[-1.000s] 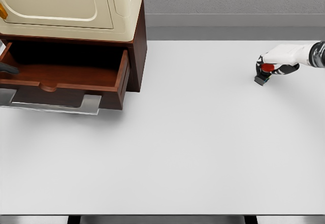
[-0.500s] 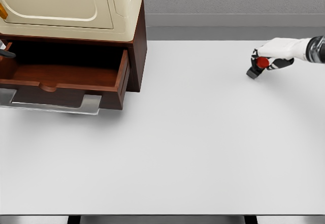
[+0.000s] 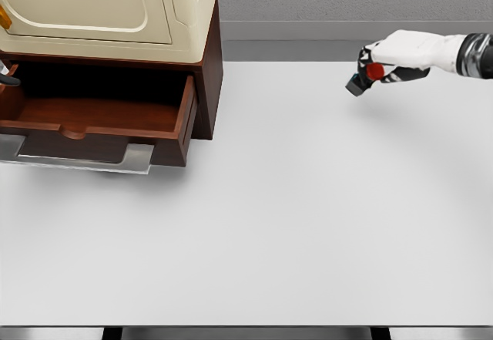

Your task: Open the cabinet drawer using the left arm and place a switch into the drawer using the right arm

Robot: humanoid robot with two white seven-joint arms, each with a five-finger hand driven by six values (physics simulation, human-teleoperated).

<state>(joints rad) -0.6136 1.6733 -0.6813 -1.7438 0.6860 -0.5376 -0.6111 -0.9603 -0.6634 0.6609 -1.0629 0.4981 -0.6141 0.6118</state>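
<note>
**Switch in the air, drawer open and waiting**

Right hand (image 3: 385, 58) is closed around the switch (image 3: 367, 75): dark body, red button facing the camera. It hangs above the far right of the bench (image 3: 308, 224), well apart from the cabinet (image 3: 209, 70). The switch sticks out past the fingers on the cabinet side, so the grip looks shallow.

Drawer (image 3: 100, 120) is pulled out at far left, its inside bare as far as can be seen. A dark bit at the picture's left edge by the drawer may be the left hand; too little shows to tell its state.

Risks, as judged:
- A long carry across the bench lies ahead; with so much of the switch overhanging, a jolt could tip it out of the fingers.
- Coming in low, hand or switch could clip the drawer's near side wall or the cabinet's corner.
- Released too high, the switch may bounce or land on its button.
</note>
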